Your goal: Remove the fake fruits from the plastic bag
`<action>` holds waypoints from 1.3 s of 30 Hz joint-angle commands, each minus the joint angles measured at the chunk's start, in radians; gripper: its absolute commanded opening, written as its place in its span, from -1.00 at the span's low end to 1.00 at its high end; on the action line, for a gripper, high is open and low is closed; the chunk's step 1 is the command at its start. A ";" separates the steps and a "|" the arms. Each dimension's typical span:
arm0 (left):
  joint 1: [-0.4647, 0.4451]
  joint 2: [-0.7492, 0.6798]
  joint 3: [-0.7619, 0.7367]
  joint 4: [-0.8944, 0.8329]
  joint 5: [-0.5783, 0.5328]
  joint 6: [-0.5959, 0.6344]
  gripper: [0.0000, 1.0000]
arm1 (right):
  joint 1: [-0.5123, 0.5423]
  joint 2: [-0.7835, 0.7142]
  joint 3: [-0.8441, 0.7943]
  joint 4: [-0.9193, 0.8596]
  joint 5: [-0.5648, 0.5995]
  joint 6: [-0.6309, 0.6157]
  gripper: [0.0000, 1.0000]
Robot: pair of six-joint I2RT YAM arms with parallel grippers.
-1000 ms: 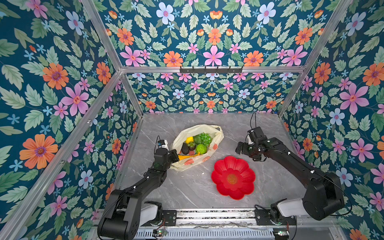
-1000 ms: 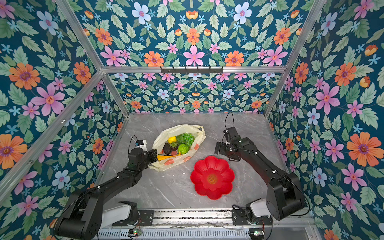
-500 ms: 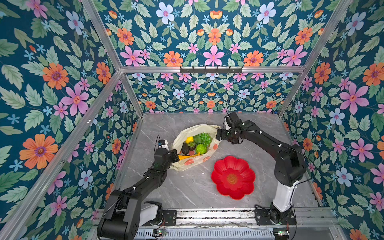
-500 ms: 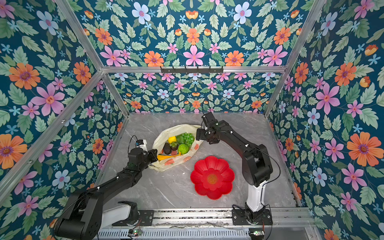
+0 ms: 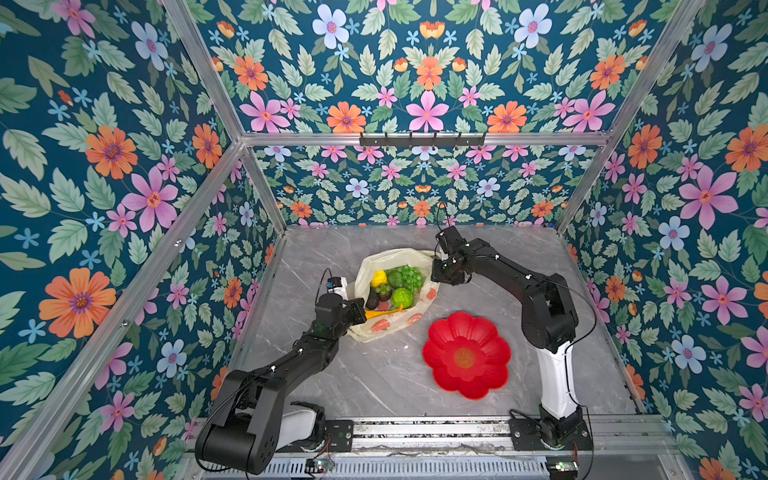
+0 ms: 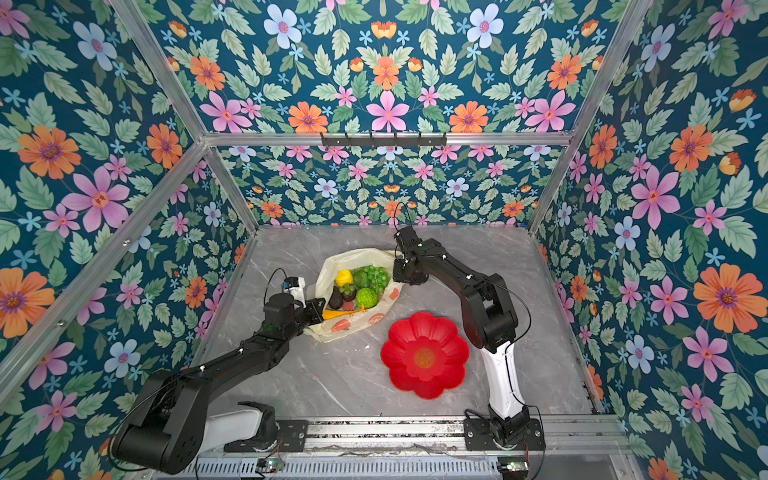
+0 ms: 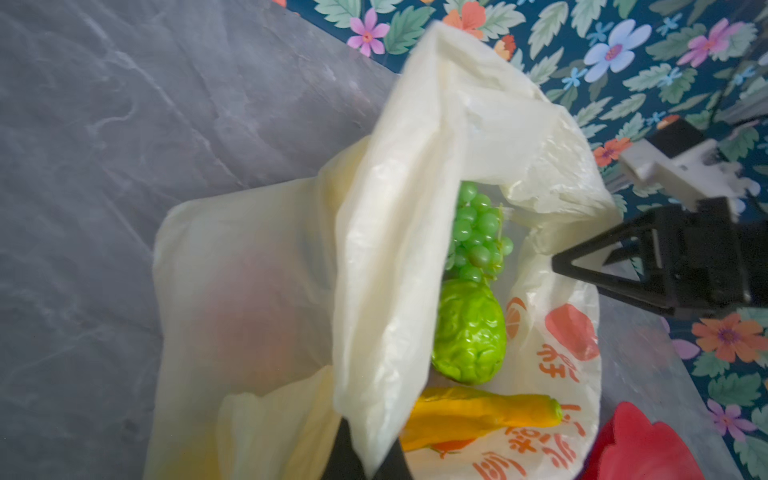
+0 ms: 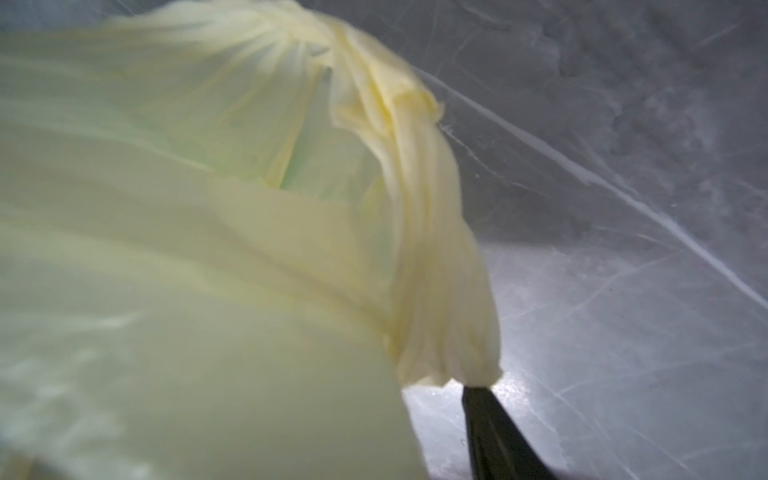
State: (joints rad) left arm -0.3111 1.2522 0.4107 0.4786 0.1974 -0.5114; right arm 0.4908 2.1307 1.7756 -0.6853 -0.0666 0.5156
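The bag [image 5: 374, 332] [image 6: 337, 328] lies on the grey surface [image 5: 332, 374], a little toward 11 o'clock from its middle in both top views, with its mouth spread open and facing up. The fruits [image 5: 395, 291] are all inside it. The lemon [image 5: 378, 277] sits at the 10 o'clock side of the heap and the grapes [image 5: 409, 276] [image 7: 478, 232] at 1 o'clock. A bumpy green fruit [image 5: 402, 297] [image 7: 469, 332] is in the middle, the dark avocado [image 5: 372, 298] at 8 o'clock, and the banana [image 5: 384, 311] [image 7: 478, 411] along the 6 o'clock edge.

The left gripper [image 5: 361, 316] [image 6: 320, 309] [image 7: 368, 453] is at the bag's 8 o'clock rim. It is clenched on a fold of the plastic, which rises from between its fingers in the left wrist view.

The right gripper [image 5: 434, 272] [image 6: 395, 272] [image 7: 557, 259] is at the bag's 2 o'clock rim. In the right wrist view a bunched strip of the bag ends right at the tip of one dark finger [image 8: 486, 415]. The other finger is out of sight, but this gripper is still partly open and closing, and does not have the plastic clamped yet.

The red flower-shaped plate [image 5: 453, 332] [image 6: 424, 332] [image 7: 644, 444] rests on the surface at the bag's 4 o'clock, near it but apart.
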 commanded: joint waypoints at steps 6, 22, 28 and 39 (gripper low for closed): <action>-0.043 -0.002 -0.007 0.084 0.043 0.051 -1.00 | -0.051 -0.079 -0.195 0.093 0.058 0.034 -0.32; -0.105 0.141 0.077 0.060 0.121 0.066 -1.00 | -0.109 -0.263 -0.530 0.195 0.103 0.066 -0.37; -0.112 0.106 0.061 0.061 0.090 0.073 -1.00 | -0.110 -0.353 -0.600 0.195 0.130 0.067 -0.37; -0.110 -0.022 0.003 0.030 -0.121 0.071 -1.00 | -0.009 -0.444 -0.519 0.092 0.216 0.034 0.27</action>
State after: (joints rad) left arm -0.4210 1.2572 0.4248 0.5152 0.1688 -0.4454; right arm 0.4458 1.7004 1.2190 -0.5415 0.0853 0.5705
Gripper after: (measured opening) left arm 0.049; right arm 0.619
